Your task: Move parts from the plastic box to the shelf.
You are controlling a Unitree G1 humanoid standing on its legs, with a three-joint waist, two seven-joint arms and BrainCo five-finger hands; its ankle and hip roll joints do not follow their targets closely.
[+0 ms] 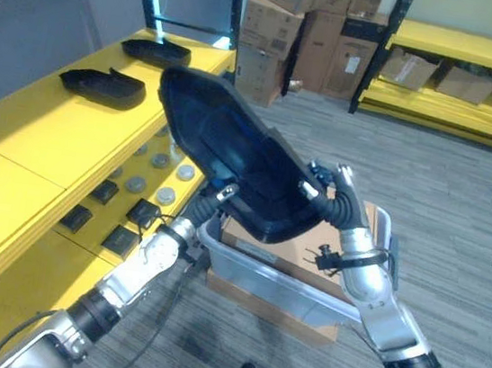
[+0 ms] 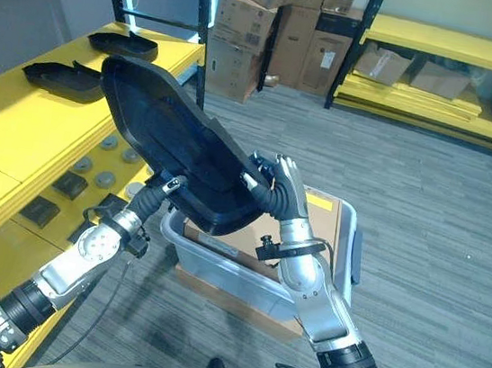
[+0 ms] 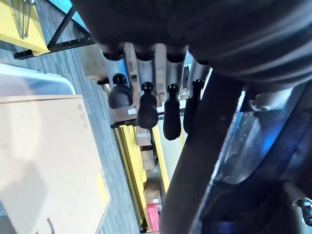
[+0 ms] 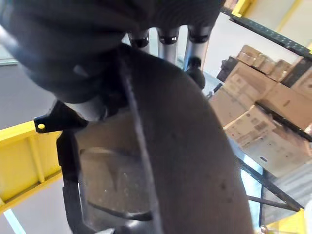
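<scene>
Left eye view: both hands, left hand (image 1: 210, 199) and right hand (image 1: 331, 195), grasping black part (image 1: 228, 150) (tilted) above plastic box (image 1: 304, 292).

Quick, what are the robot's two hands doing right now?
Left hand: under the lower edge of the big black part; its fingers are closed on it.
Right hand: fingers curled round the same part's edge, holding it.

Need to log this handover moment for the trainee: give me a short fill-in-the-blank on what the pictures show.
1. The large black moulded plastic part is held up by ____ robot hands.
2. Below it stands the clear plastic box, resting on a ____ carton.
3. On the yellow shelf already lie ____ similar black parts.

Missing words: both; cardboard; two
</scene>
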